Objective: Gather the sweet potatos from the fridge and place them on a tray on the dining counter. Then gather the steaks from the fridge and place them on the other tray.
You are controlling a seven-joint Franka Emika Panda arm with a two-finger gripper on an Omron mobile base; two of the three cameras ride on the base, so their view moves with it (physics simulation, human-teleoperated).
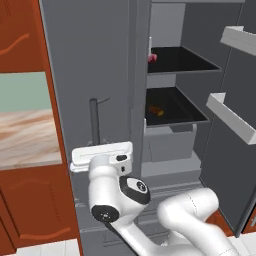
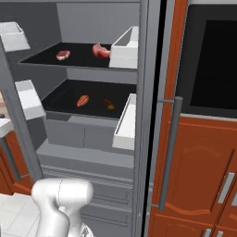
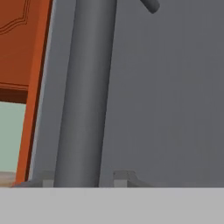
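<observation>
We are at the fridge (image 2: 99,152), doors swung open, our gripper (image 3: 85,177) fingers straddling the left door's handle (image 3: 85,96), slightly apart. Next we judge: let go, reach inside. The sweet potatoes (image 2: 83,100) lie on the lower shelf (steaks (image 2: 63,55) above). No writing shows.

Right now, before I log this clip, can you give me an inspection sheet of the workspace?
Surface: dark shelves inside the fridge, both doors open.
Job's things: two steaks on the upper shelf; two sweet potatos on the lower shelf, apart.
Clutter: white door bins.
Grippers: end effector at the left door's bar handle, fingertips on either side of it; grip unclear.
Cables: nothing seen.
Surroundings: red-brown cabinets, dark oven window.
</observation>
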